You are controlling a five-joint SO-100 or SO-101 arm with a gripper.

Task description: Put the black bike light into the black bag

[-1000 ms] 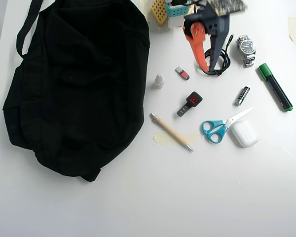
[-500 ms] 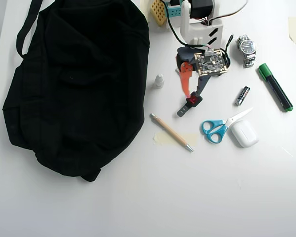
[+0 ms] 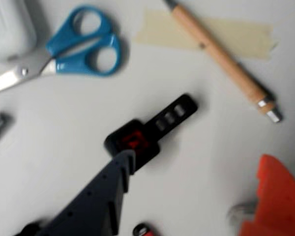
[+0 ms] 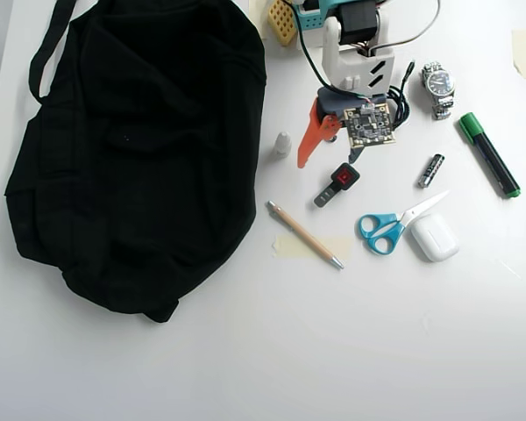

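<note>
The black bike light (image 4: 343, 177) lies on the white table right of the black bag (image 4: 140, 149), red lens up and grey strap tail pointing down-left. My gripper (image 4: 327, 162) hovers just behind it, open wide: the orange finger (image 4: 310, 140) is spread to the left and the dark finger sits at the light's back edge. In the wrist view the bike light (image 3: 133, 141) is at centre with the dark finger (image 3: 101, 196) tip overlapping its near edge, while the orange finger (image 3: 270, 196) stands far to the right. The gripper (image 3: 196, 162) holds nothing. The wrist view just catches a sliver of the bag at its right edge.
Close around the light are a wooden pen (image 4: 304, 235) on a tape patch, blue scissors (image 4: 381, 230), a white earbud case (image 4: 434, 237), a battery (image 4: 431, 169), a green marker (image 4: 489, 154), a watch (image 4: 438, 88) and a small white bottle (image 4: 283, 143).
The arm swung from the table's back out over the bike light. In the last half second the orange finger spread leftward, opening the gripper wider.
</note>
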